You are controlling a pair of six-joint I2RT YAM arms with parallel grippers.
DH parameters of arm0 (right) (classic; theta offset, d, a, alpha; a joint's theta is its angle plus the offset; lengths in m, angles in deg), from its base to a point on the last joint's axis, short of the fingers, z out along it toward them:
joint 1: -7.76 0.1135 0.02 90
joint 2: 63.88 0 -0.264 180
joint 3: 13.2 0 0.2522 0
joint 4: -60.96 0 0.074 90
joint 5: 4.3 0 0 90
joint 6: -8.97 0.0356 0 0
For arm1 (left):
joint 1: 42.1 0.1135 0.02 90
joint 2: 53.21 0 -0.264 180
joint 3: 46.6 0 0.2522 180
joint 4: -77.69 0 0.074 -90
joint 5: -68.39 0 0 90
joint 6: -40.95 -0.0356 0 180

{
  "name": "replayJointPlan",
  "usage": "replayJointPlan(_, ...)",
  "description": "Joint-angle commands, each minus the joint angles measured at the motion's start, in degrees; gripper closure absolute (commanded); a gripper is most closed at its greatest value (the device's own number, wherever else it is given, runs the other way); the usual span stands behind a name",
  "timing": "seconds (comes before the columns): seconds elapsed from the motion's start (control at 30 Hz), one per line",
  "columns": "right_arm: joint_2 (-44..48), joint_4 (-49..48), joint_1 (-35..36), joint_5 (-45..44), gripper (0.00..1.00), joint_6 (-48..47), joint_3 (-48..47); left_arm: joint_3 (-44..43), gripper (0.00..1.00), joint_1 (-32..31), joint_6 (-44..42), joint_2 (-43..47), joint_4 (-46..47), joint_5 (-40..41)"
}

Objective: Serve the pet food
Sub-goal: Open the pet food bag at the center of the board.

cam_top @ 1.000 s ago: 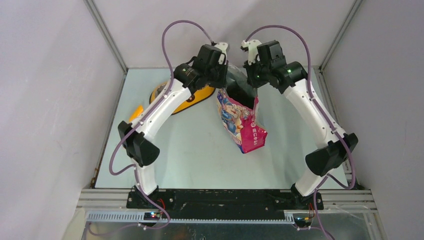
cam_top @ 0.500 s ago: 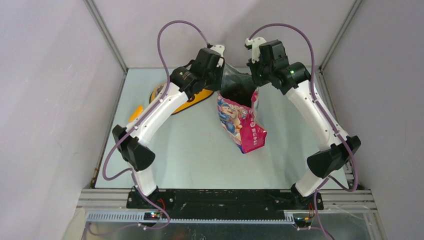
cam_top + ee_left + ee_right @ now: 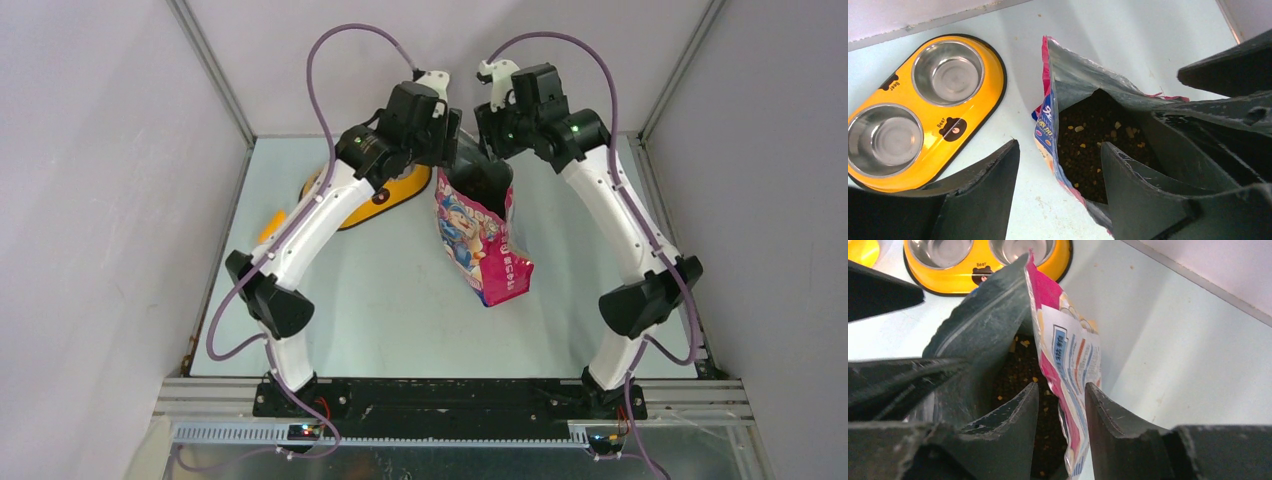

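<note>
Logging a release: left gripper (image 3: 1058, 146) and right gripper (image 3: 1062, 387), clamped a second ago, now spread astride the pouch (image 3: 480, 240) rim. Pouch upright at centre, mouth open, kibble (image 3: 1088, 145) inside; feeder (image 3: 973, 107) at its ten o'clock. I judge serving comes next.

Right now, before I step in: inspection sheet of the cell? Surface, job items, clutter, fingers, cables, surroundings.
Surface: pale table, no spilled food seen.
Job's things: pouch standing, top open; kibble inside.
Clutter: yellow feeder, both bowls empty; orange scoop at left, partly hidden.
Grippers: left gripper and right gripper open, fingers straddling opposite pouch walls.
Cables: purple cables loop high, clear of pouch.
Surroundings: grey enclosure walls; nothing else seen.
</note>
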Motion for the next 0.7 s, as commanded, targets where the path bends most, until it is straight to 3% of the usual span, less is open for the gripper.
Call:
replayJointPlan(0.0, -3.53, 1.4, 0.38, 3.46, 0.57, 1.38, -5.05, -2.01, 0.32, -0.18, -1.68, -2.48, 1.22, -1.01)
replayJointPlan(0.13, -4.57, 1.66, 0.98, 3.76, 0.57, 1.56, -5.28, -2.53, 0.33, -0.22, -1.74, -3.41, 1.2, -1.39)
replayJointPlan(0.27, -5.26, 2.14, 1.75, 2.13, 0.59, 1.08, -5.07, -2.1, 0.4, -0.26, -1.86, -3.47, 1.12, -1.36)
replayJointPlan(0.47, -4.89, 1.78, 1.69, -6.59, 0.83, -0.24, -4.94, -2.32, 0.86, -0.22, -2.66, -3.08, 1.16, 0.52)
replayJointPlan(0.57, -3.22, 0.29, 0.66, -8.46, 0.98, -0.54, -3.82, -3.25, 0.97, -0.26, -3.03, -3.3, 1.25, 0.63)
replayJointPlan(0.67, -1.37, -0.79, -0.93, -9.08, 1.0, -0.48, -3.11, -5.01, 1.0, -0.27, -3.61, -4.13, 1.58, -1.01)
